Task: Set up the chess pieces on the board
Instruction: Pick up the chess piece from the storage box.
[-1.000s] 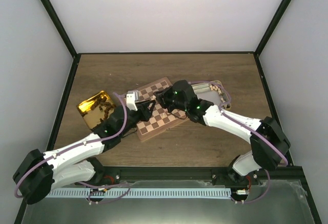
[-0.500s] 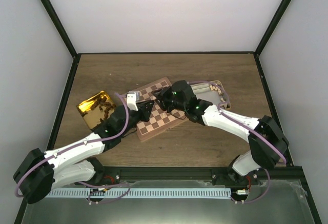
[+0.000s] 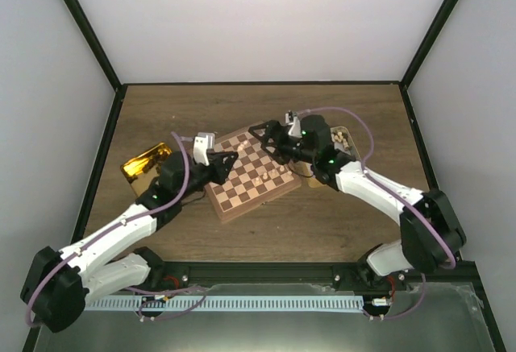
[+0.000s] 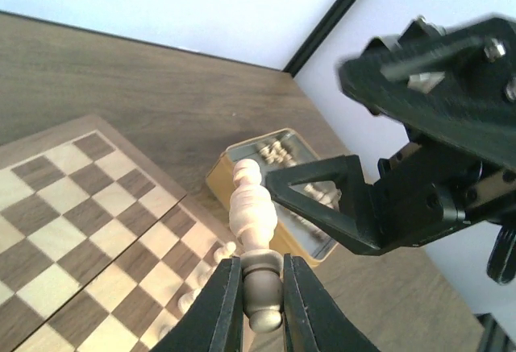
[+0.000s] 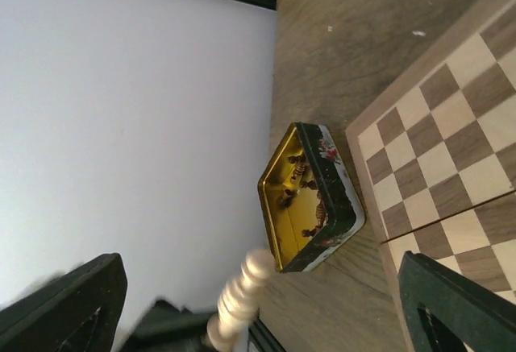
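Note:
My left gripper (image 4: pixel 260 278) is shut on the base of a pale cream chess piece (image 4: pixel 253 207), which points forward above the board (image 4: pixel 72 207). In the top view the left gripper (image 3: pixel 228 159) hangs over the board's (image 3: pixel 242 195) left side. Facing it, my right gripper (image 3: pixel 268 136) stands wide open with nothing in its grip (image 5: pixel 451 308). The right wrist view shows the same pale piece (image 5: pixel 239 297) in the gap of the right gripper (image 5: pixel 260 287), untouched by either finger. A few pale pieces (image 3: pixel 264 176) stand on the board's squares.
A gold tin (image 3: pixel 145 164) with dark pieces (image 5: pixel 300 176) sits left of the board. Another tin (image 3: pixel 343 138), holding pale pieces (image 4: pixel 274 152), sits at the board's right. Black frame posts and white walls enclose the wooden table (image 3: pixel 201 106).
The left gripper has shut on the pale piece while the right gripper opened and let it go. The right gripper drew back to the right, and the left wrist shifted only a little.

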Controlling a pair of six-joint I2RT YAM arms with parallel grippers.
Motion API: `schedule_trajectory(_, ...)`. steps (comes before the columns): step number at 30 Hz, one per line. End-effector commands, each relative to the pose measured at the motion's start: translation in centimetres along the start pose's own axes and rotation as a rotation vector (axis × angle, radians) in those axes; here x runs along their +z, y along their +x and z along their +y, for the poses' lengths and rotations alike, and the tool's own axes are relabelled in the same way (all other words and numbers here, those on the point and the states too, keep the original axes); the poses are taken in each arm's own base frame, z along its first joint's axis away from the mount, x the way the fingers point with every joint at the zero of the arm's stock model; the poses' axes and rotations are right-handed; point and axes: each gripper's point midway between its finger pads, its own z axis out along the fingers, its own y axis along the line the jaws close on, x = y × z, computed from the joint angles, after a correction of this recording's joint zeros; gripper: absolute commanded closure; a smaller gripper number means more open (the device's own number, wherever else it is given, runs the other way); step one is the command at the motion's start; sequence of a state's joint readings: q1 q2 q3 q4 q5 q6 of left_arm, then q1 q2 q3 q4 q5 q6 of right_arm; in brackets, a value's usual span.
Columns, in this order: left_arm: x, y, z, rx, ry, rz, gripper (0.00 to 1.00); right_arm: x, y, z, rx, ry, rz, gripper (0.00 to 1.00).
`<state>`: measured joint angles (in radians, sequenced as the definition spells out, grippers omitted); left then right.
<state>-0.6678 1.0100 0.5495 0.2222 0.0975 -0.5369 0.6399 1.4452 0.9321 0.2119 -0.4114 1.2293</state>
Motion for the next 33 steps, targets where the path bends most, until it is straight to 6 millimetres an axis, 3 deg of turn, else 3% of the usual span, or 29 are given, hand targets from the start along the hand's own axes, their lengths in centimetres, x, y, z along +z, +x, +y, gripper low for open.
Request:
schedule_trajectory(1, -1.3, -2.1, -3.5, 0.015, 0.226, 0.061, 0.96, -3.6, 0.2, 3.5, -0.26, -0.158, 0.045, 0.07)
schedule_trajectory(4, -2.2, -3.0, -5.0, 0.033, 0.325, 0.106, 0.96, -5.6, 0.3, 4.5, -0.363, -0.234, 0.086, 0.09)
schedule_trajectory(9, -4.4, -4.4, -8.5, 0.076, 0.508, 0.143, 0.96, -8.3, 2.6, 7.7, -0.554, -0.373, 0.183, 0.15)
schedule_trajectory(14, -6.3, -5.2, -11.0, 0.123, 0.627, 0.147, 0.96, -9.9, 3.8, 9.3, -0.62, -0.437, 0.216, 0.26)
schedule_trajectory(19, -6.8, -5.4, -11.7, 0.156, 0.664, 0.142, 0.96, -10.7, 5.3, 9.6, -0.651, -0.493, 0.29, 0.44)
schedule_trajectory(33, -6.2, -5.2, -11.3, 0.142, 0.658, 0.138, 0.96, -11.5, 5.9, 10.5, -0.677, -0.537, 0.308, 0.59)
